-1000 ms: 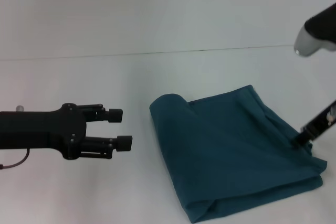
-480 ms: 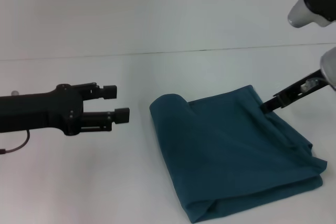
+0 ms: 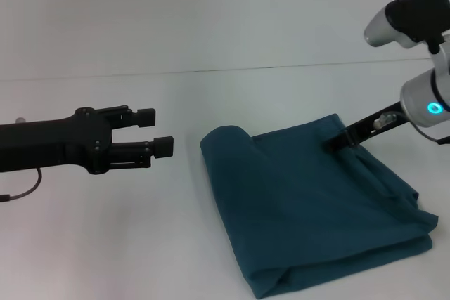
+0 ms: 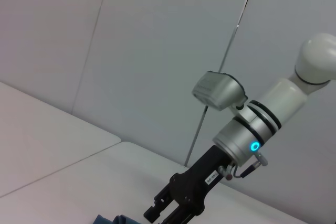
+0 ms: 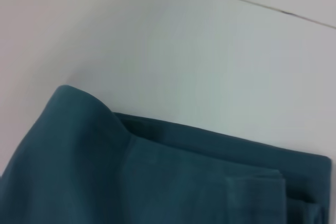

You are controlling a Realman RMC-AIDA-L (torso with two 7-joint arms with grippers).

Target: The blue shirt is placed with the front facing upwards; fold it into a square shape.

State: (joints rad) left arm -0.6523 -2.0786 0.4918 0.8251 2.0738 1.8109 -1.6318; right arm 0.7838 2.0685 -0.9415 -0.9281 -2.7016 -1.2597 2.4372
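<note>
Head view first: the dark teal-blue cotton shirt lies folded into a thick bundle on the white table, toward the robot's right side. One edge is a fat roll, so it is not a neat square yet. The black left gripper hangs above the bare table, well apart from the cloth, with its two fingers wide open and holding nothing. The right gripper sits at the far edge of the bundle; whether it is open or closed I cannot tell.

Left wrist view: the right gripper points down at a scrap of blue.

Right wrist view: stacked blue layers lie close below.

To finish well, press that roll flat and line up the edges
</note>
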